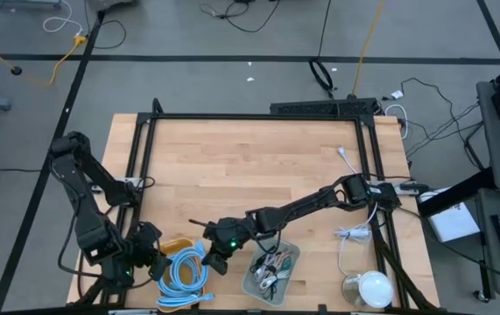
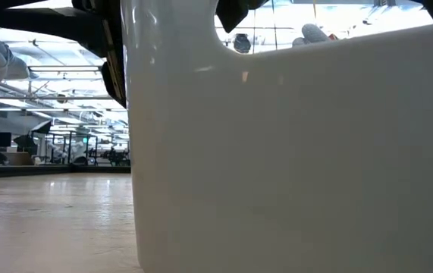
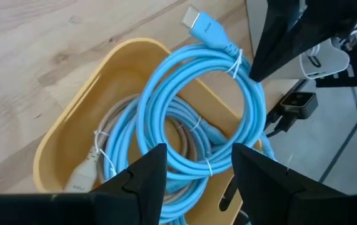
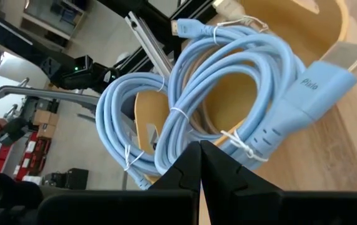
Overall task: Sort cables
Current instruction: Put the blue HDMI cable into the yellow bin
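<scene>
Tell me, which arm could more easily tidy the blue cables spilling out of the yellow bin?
Probably the left. Its pincer is open right above the light-blue cables in the yellow bin. The right pincer is also close, but it is shut and reaches in from across the table.

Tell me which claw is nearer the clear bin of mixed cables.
Right. The right claw hangs just beside the clear bin, between it and the yellow bin. The left claw sits farther off, beyond the yellow bin with its blue cables.

Two bins: a yellow bin (image 1: 176, 248) heaped with blue cables (image 1: 186, 273), a clear bin (image 1: 290, 255) with thin cables (image 1: 270, 267).
</scene>
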Available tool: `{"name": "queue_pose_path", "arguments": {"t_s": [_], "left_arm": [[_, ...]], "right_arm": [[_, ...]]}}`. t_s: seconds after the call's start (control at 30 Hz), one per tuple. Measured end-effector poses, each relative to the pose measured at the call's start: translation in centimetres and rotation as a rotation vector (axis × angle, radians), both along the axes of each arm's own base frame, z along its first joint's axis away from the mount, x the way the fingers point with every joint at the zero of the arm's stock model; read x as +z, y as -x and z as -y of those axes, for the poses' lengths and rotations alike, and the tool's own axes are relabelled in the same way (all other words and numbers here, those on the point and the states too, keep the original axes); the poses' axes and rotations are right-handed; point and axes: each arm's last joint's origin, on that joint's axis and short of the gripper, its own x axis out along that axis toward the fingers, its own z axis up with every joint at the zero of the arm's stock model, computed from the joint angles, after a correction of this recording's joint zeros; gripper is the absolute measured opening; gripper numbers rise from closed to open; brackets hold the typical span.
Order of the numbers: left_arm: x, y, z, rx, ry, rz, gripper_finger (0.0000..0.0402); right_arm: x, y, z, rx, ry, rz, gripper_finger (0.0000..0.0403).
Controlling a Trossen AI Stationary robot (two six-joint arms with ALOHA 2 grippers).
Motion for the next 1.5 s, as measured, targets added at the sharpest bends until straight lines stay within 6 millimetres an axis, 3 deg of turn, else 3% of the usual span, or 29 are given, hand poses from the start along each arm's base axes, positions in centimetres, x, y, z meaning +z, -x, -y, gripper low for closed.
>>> {"name": "queue_pose_path", "arguments": {"t_s": [0.2,0.43,0.67,0.93,1.23,1.5], "left_arm": [[0.0,0.0,0.0,-0.006,-0.004,-0.001,0.0182],[0.0,0.0,0.0,-0.022,-0.017,0.001,0.0182],[0.0,0.0,0.0,-0.043,-0.035,0.003,0.0182],[0.0,0.0,0.0,-0.056,-0.043,0.004,0.0182],[0.0,0.0,0.0,-0.064,-0.048,0.005,0.0182],[0.0,0.0,0.0,-0.078,-0.056,0.007,0.0182]], "right_arm": [[0.1,-0.1,0.5,0.075,-0.016,0.018,0.0],[4.3,1.5,-1.2,0.136,-0.013,0.089,0.0008],[2.4,2.3,-1.8,0.062,0.075,-0.071,0.009],[2.6,1.8,-0.6,-0.001,0.105,-0.041,0.0169],[-0.2,1.1,-0.5,-0.029,0.06,-0.125,0.018],[-0.5,0.9,-0.8,-0.029,0.035,-0.116,0.0176]]}}
